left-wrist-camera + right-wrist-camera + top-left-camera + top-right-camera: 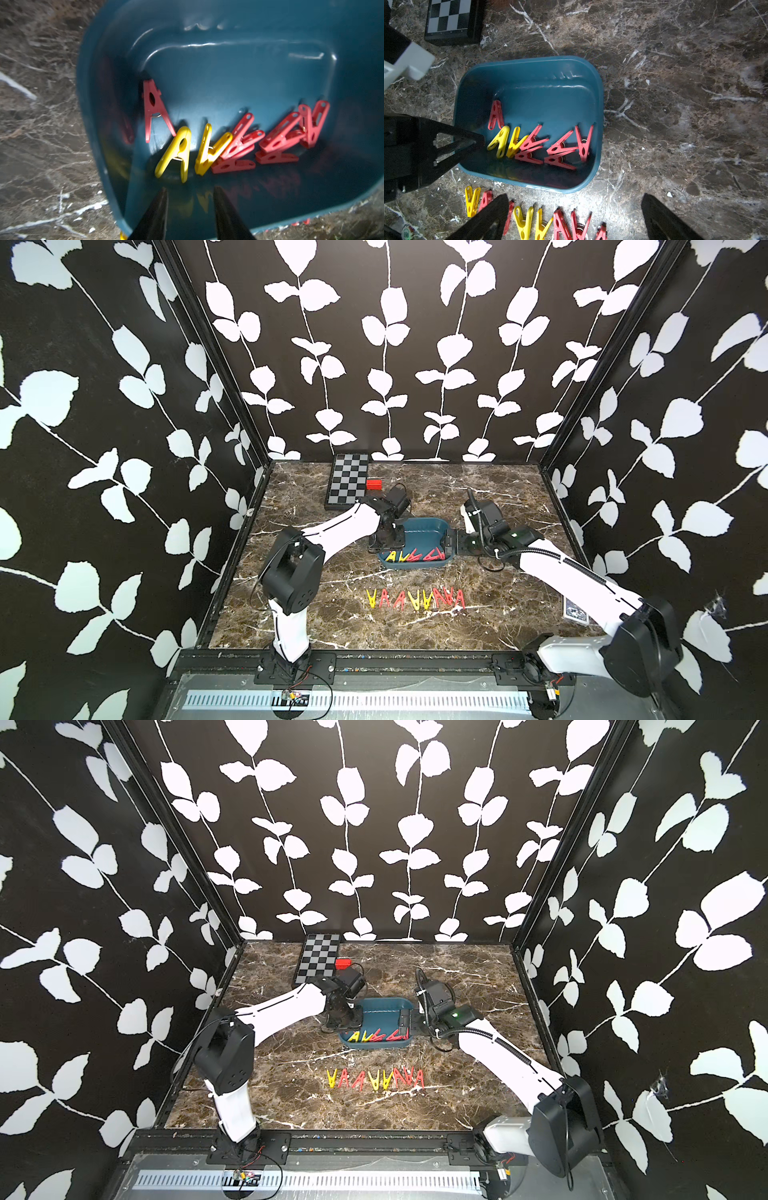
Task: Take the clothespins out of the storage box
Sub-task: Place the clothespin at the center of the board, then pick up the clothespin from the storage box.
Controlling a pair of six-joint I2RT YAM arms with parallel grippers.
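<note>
The teal storage box (pixel 419 531) (pixel 382 1011) sits mid-table. Several red and yellow clothespins (pixel 415 556) (pixel 376 1036) lie bunched along its near wall. My left gripper (pixel 190 189) (pixel 384 546) reaches into the box's left end, open with a narrow gap and nothing between the fingers. A yellow clothespin (pixel 178 153) (pixel 499 143) lies just ahead of its tips, with a lone red one (pixel 153 108) beyond. My right gripper (pixel 574 196) (pixel 449 541) hangs wide open and empty by the box's right end. A row of clothespins (pixel 415 599) (pixel 560 224) lies on the table in front.
A checkered board (pixel 347 481) (pixel 448 18) lies at the back left with a small red block (pixel 374 484) beside it. A patterned card box (pixel 575 610) sits under the right arm. A poker chip (pixel 406 234) lies near the row's left end. Walls enclose three sides.
</note>
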